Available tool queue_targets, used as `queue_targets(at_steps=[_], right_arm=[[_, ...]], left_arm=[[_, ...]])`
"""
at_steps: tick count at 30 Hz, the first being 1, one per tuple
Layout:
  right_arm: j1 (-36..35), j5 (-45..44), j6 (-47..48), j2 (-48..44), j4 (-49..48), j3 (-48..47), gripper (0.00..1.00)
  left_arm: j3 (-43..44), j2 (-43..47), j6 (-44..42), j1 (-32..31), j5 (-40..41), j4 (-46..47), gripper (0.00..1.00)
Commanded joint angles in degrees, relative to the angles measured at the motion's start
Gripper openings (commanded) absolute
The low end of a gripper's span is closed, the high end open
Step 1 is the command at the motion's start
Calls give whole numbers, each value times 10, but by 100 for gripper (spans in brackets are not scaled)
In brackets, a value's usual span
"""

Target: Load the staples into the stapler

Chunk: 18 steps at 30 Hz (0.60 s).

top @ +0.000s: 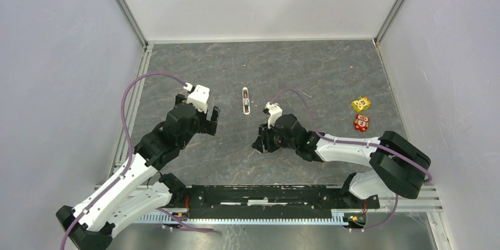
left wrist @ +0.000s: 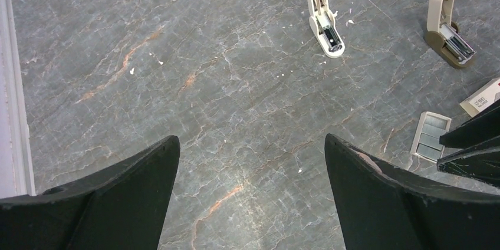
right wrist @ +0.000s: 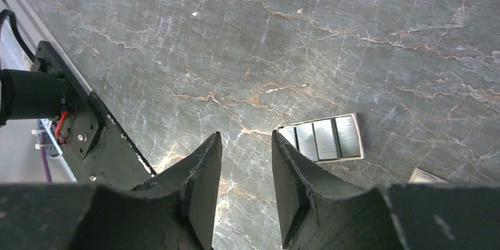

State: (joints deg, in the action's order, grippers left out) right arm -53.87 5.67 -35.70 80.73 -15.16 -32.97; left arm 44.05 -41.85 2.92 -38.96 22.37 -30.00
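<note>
Left wrist: one white stapler (left wrist: pixel 323 17), one beige stapler (left wrist: pixel 447 26), staples tray (left wrist: pixel 432 137)

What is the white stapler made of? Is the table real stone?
The white stapler looks like smooth plastic with a shiny metal track inside. The table looks like grey stone with pale and orange veins, though it may be a printed surface.

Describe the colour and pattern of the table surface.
The table surface is dark grey, marble-patterned with whitish and orange veins; clearest in the left wrist view.
</note>
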Motion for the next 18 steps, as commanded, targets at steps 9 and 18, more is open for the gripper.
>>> queue_targets(at_steps=[9,18], right_arm=[[1,-69,128,46,108,-91,43],[13,-58,145,50,109,-101,40]], left_arm=[[25,-10,92,2,-22,-6,90],[-23,-74,272,0,-260,37,26]])
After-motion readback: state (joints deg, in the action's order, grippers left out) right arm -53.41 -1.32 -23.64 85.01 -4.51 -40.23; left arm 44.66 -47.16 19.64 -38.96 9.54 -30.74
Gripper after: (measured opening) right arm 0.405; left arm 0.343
